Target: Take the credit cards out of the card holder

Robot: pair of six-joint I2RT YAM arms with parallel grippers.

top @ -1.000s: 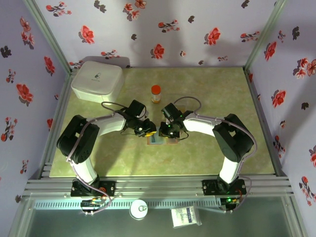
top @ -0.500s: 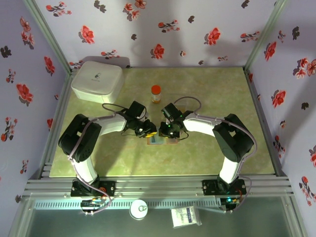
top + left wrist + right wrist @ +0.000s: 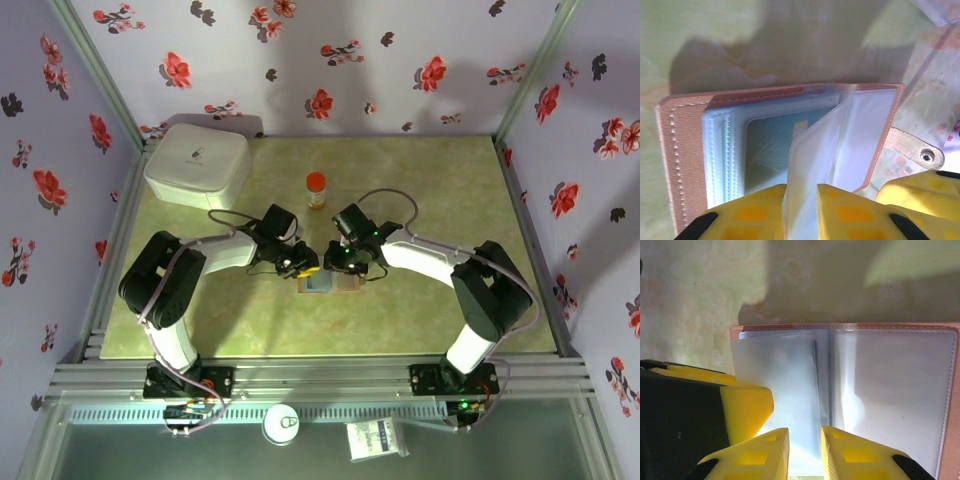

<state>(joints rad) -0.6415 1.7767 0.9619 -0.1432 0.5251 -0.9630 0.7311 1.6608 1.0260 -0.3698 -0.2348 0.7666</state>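
Since a second ago the right arm's elbow has swung outward. Left tool (image 3: 801,200) is clamped on a clear sleeve (image 3: 815,150) of the card holder (image 3: 685,150), with a teal card (image 3: 771,150) tucked behind. Right tool (image 3: 804,440) stands nearly closed over another leaf; whether it grips, I cannot tell. The card holder lies open mid-bench (image 3: 430,200).

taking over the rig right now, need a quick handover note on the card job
Left gripper: shut on a clear sleeve of the card holder, holding it raised.
Right gripper: fingers narrowly apart, low over the sleeves; grip unclear.
Card holder: lies open on the table between the arms. A teal card sits in a sleeve.
Done: holder opened.
Left: pull the cards out.
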